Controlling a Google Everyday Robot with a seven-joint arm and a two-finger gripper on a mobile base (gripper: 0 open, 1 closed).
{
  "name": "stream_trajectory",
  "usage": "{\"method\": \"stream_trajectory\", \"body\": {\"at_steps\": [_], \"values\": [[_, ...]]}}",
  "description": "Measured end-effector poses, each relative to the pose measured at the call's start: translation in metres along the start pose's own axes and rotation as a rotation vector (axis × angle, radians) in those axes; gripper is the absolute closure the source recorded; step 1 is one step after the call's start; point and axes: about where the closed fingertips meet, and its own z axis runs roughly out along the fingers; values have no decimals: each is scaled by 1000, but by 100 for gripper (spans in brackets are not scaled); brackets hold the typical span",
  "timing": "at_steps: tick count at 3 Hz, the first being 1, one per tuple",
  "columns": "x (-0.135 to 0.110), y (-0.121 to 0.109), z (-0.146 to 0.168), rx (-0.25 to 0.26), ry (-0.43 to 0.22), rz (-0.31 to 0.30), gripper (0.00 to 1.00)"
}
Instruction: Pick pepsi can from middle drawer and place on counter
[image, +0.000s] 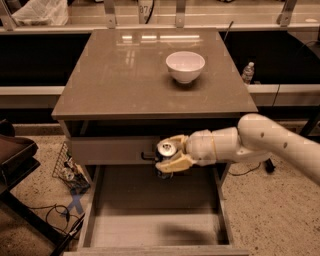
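Observation:
My gripper (169, 156) is shut on the pepsi can (166, 150), whose silver top and pull tab face up between the tan fingers (175, 163). It holds the can in the air above the open middle drawer (150, 210), in front of the grey drawer front (112, 151) and below the counter's front edge. The drawer floor is bare, with a dark shadow near its front. The counter (125, 75) is a glossy grey-brown slab above. My white arm (260, 142) reaches in from the right.
A white bowl (185, 66) stands on the counter right of centre. A small water bottle (247, 72) stands behind the counter's right side. Cables and a wire basket (67, 167) lie on the floor left of the cabinet. A dark chair (12, 160) is at far left.

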Motion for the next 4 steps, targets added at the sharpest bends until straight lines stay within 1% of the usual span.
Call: {"method": "stream_trajectory", "body": {"at_steps": [1,2,3,4], "values": [[-88,-1,-22,-18,15,-7,100],[-169,-5,-39,35,16,-40,100],[-227,-32,-36,145,1,-42,100],[-260,-81,-14,265,-5,-21,100]]}}
